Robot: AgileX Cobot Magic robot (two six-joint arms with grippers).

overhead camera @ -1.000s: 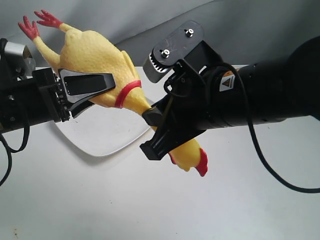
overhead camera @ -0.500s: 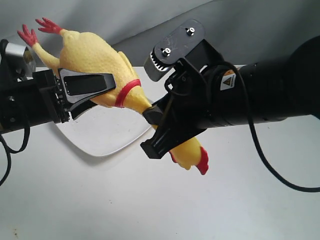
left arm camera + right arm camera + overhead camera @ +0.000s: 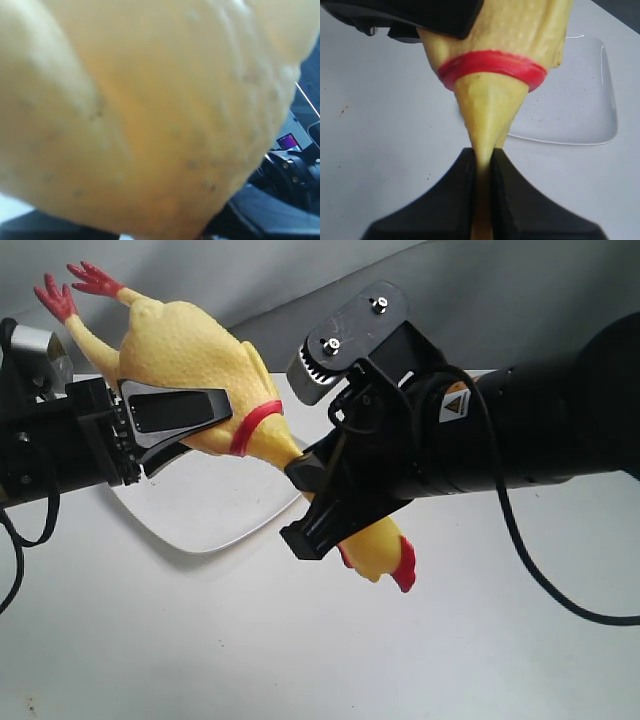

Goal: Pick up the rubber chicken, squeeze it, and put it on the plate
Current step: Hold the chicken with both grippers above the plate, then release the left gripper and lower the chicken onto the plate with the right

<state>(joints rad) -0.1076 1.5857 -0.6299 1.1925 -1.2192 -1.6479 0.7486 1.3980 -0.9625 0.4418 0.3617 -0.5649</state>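
The rubber chicken (image 3: pixel 190 355) hangs in the air, yellow with red feet at upper left, a red neck band and its red-combed head at lower right. My left gripper (image 3: pixel 190 425) is shut on its body. My right gripper (image 3: pixel 305 490) is shut on its neck, pinching it thin between the black fingers (image 3: pixel 452 190). The chicken (image 3: pixel 492 107) fills the middle of the right wrist view. Yellow skin of the chicken (image 3: pixel 150 110) covers nearly all of the left wrist view, hiding most of the left jaws there. The white square plate (image 3: pixel 205 505) lies on the table below the chicken.
The table (image 3: pixel 300 660) is plain white. A grey backdrop (image 3: pixel 500 300) rises behind it. The plate (image 3: pixel 580 105) lies beyond the chicken in the right wrist view. Black cables trail from both arms.
The chicken's feet end has bobbed slightly up and down between frames. Both grippers keep the same hold and place.
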